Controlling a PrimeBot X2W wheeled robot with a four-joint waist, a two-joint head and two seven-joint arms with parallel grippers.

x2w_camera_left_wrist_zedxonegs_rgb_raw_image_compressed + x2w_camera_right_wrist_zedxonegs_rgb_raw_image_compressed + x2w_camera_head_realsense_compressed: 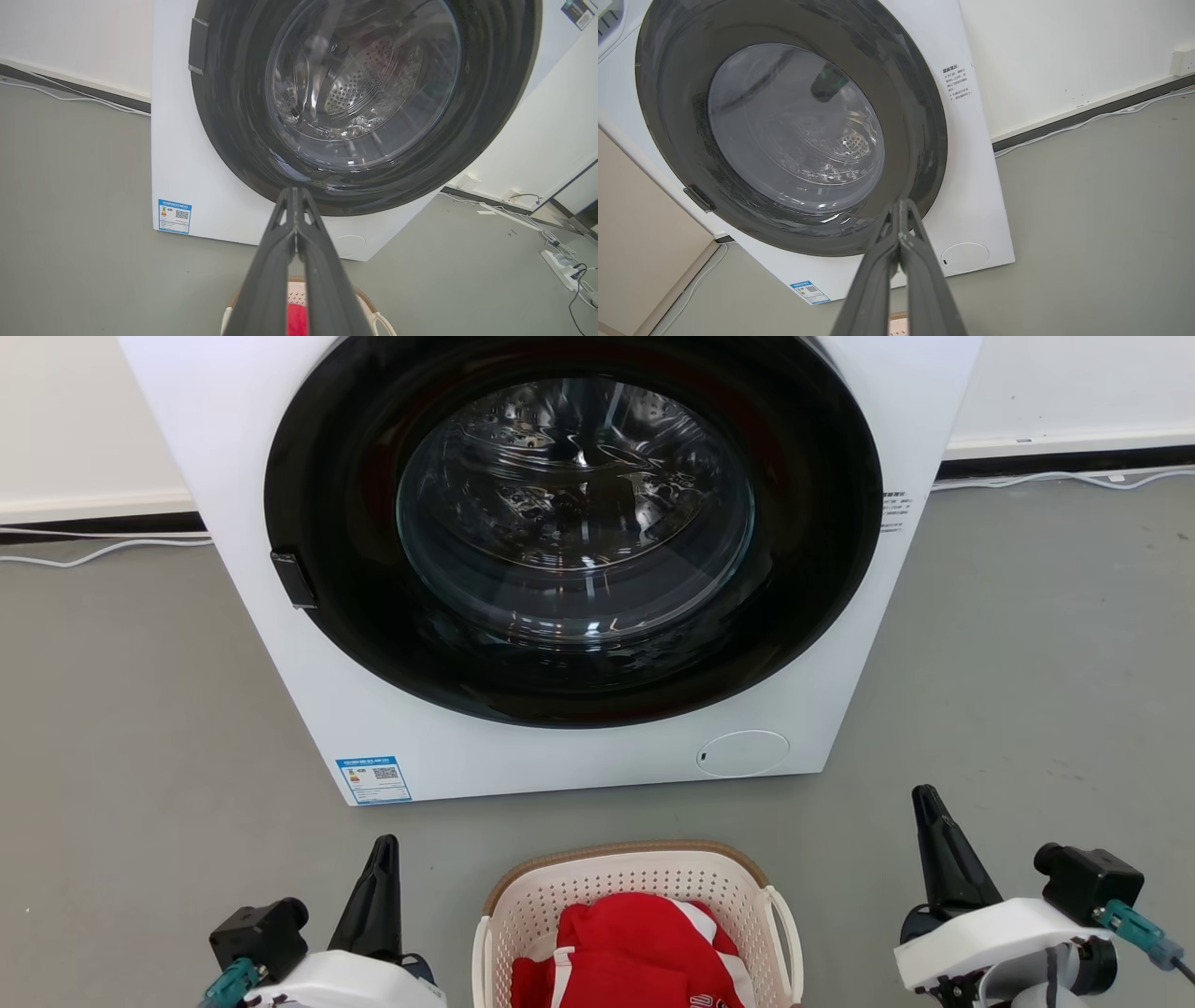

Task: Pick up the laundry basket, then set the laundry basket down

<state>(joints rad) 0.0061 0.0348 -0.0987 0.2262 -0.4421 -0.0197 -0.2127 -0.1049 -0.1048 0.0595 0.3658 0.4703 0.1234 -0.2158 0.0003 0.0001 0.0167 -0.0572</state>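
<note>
Both tools are closed and empty: the left tool (383, 851) and the right tool (926, 798) point their pressed-together fingers toward the washer (560, 761). Between them, on the floor (1027, 663) in front of the washer, sits the basket (635, 870) with red clothes (644, 943) in it, set back from both fingertips toward the robot. One loop handle (787, 919) faces the right tool, while the left tool stands slightly nearer its side. Each arm would likely need to open and swing inward.
</note>
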